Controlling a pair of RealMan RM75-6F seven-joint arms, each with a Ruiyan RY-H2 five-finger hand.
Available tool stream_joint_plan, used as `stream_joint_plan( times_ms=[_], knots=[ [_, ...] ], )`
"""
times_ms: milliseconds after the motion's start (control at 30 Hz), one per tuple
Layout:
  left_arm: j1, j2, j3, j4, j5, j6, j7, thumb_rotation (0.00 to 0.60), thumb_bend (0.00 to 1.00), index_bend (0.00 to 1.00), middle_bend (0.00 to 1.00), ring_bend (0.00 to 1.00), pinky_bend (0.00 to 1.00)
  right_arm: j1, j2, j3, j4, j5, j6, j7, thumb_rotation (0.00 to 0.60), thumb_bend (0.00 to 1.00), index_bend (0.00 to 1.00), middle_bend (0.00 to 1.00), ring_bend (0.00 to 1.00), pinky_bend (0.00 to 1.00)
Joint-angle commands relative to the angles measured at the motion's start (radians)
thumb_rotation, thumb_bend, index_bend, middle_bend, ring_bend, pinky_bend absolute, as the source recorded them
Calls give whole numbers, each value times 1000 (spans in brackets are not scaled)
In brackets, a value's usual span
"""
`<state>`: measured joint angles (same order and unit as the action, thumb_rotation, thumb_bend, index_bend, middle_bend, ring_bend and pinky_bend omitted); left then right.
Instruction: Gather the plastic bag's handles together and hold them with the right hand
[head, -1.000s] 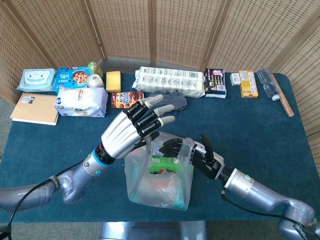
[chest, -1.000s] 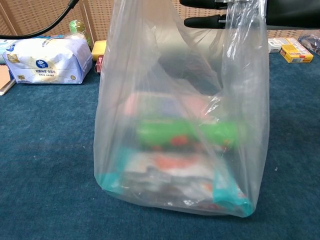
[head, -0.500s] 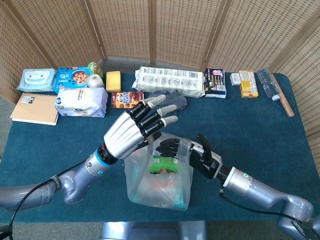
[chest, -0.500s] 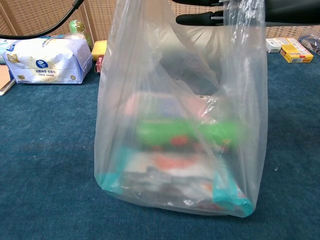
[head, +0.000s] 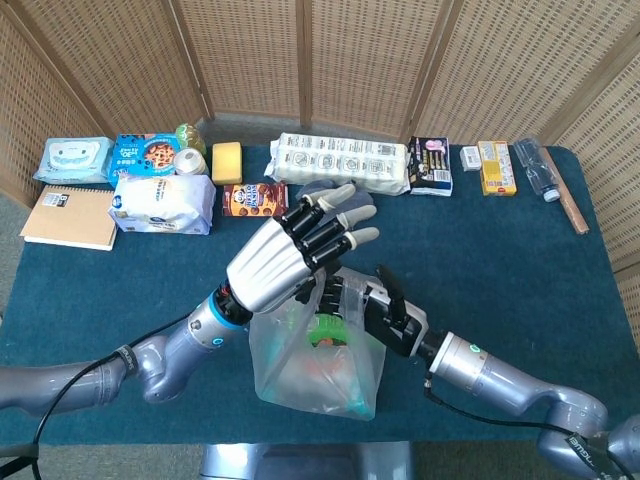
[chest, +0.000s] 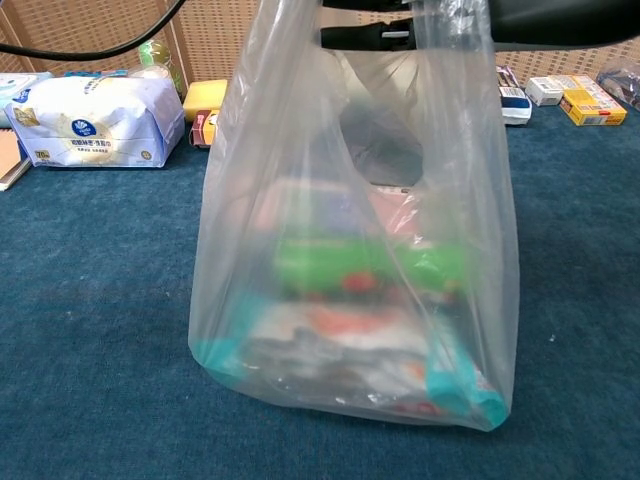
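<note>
My left hand (head: 290, 258) hovers over the plastic bag (head: 318, 362), fingers spread, holding one handle on the thumb. My right hand (head: 375, 310) fingers hook the other handle (chest: 455, 40).

— Can any text be read on the goods?
— Print is seen on the white pack (chest: 100, 122), the cookie box (head: 254, 199) and the yellow box (chest: 592, 104), but none can be made out

Blue-covered table (head: 480, 250), plastic bag (head: 318, 365), groceries.
</note>
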<state>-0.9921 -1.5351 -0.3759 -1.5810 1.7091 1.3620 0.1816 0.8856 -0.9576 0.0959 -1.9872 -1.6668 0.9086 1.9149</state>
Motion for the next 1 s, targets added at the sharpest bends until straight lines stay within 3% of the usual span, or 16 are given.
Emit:
stream_joint_plan(
  times_ms=[33,400,767,1000],
  knots=[
    [-9,-5,-5,5,-8,-6,8,600,240,198,207,74,225,5,-2,3,-8,12,-2,-12,0,103,196,217,138,92],
    [-20,-26,17,19,-12,-12,18,600,240,195,206,70,223,8,3,8,-31,37,1,-28,0,103,193,222,138,92],
    [-53,-45,2,22,-21,-26,35,600,227,192,204,67,223,29,-27,29,-48,73,-33,-63,0,103,192,225,138,92],
    [-66,-40,-12,4,-40,-41,56,600,149,183,193,55,214,37,-39,38,-53,82,-46,-70,0,103,191,225,138,92]
  ],
)
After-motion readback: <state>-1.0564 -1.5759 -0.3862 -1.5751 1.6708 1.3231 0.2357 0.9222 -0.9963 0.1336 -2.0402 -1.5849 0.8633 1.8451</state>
